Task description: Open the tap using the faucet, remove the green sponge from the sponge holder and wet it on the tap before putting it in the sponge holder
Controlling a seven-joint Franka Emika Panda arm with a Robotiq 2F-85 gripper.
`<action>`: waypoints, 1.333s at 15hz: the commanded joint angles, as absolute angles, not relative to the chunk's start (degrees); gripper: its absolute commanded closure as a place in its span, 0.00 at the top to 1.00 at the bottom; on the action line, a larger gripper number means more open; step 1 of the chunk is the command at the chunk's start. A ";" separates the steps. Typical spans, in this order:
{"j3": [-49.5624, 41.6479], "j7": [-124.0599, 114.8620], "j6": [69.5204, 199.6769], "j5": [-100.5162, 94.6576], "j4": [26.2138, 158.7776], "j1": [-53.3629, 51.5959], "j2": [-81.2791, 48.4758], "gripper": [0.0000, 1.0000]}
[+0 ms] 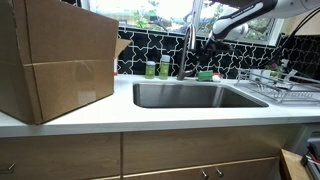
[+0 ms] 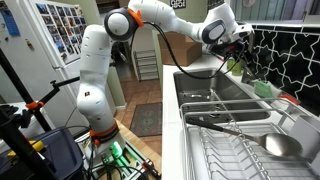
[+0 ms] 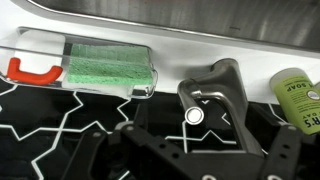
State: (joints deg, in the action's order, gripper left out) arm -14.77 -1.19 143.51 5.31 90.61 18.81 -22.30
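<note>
The tap (image 1: 188,40) is a tall silvery spout behind the sink. Its metal base and lever (image 3: 212,92) show in the wrist view, just beyond my fingers. The green sponge (image 3: 104,70) lies in the low sponge holder (image 3: 148,84) to the right of the tap base; it also shows in an exterior view (image 1: 205,74). My gripper (image 3: 190,150) is open and empty, its dark fingers spread on either side below the lever. In both exterior views it hovers by the tap's neck (image 1: 215,33) (image 2: 240,45).
Two short green containers (image 1: 157,68) stand left of the tap; one shows in the wrist view (image 3: 300,95). A large cardboard box (image 1: 55,60) sits on the counter. The steel sink (image 1: 195,95) lies below. A wire dish rack (image 2: 250,140) stands beside it.
</note>
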 commanded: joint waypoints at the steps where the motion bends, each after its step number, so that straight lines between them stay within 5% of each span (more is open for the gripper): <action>1: -13.81 -0.36 145.96 6.34 87.97 20.32 -25.70 1.00; 20: -15.82 -2.25 143.61 2.89 82.92 21.26 -30.61 1.00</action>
State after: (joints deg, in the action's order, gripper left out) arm -15.32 -1.22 145.10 4.50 84.07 20.87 -29.74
